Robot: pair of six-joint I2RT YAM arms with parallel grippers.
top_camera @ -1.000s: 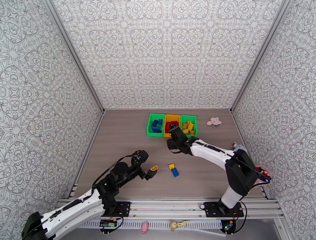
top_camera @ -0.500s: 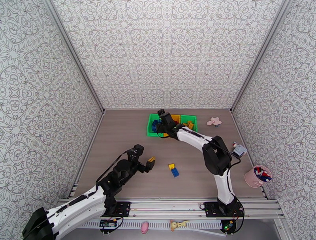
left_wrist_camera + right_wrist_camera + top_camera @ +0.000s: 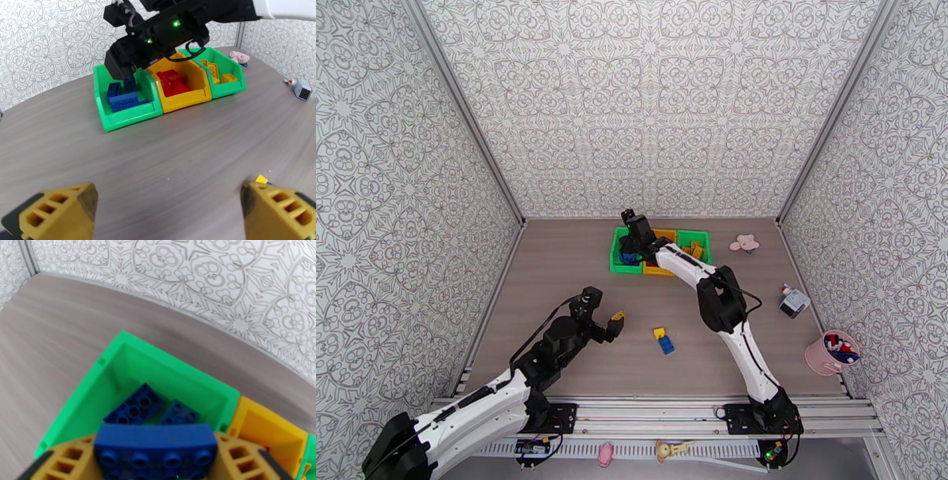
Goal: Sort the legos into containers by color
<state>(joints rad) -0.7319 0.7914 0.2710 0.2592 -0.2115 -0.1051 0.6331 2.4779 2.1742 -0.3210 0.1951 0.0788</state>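
Right gripper (image 3: 156, 467): ochre ribbed fingers (image 3: 67, 461) pinching a blue studded plastic brick (image 3: 156, 445) by its two ends, so that the brick spans the whole gap between the pads. Beneath it: a bright green rectangular open-top plastic bin (image 3: 79, 405), the leftmost of three joined side by side, with loose blue bricks (image 3: 136, 407) on its floor; the held brick hangs over this bin's mouth, apart from the bricks below. Adjoining on the right: a yellow plastic bin (image 3: 185, 100) containing red bricks (image 3: 172, 81), then a second green bin (image 3: 229, 89) containing yellow bricks (image 3: 211, 69). Left gripper (image 3: 170, 213): fingers spread wide with nothing between them, low over the grey wood-grain table (image 3: 553, 276), well apart from the bins. Just to its right on the table: one small yellow brick (image 3: 660, 332) touching one small blue brick (image 3: 667, 344), both outside the finger gap. Further items: a pink flower-shaped toy (image 3: 745, 243) near the right green bin; a small grey object (image 3: 793, 302); a pink round cup (image 3: 829, 353) by the right wall.
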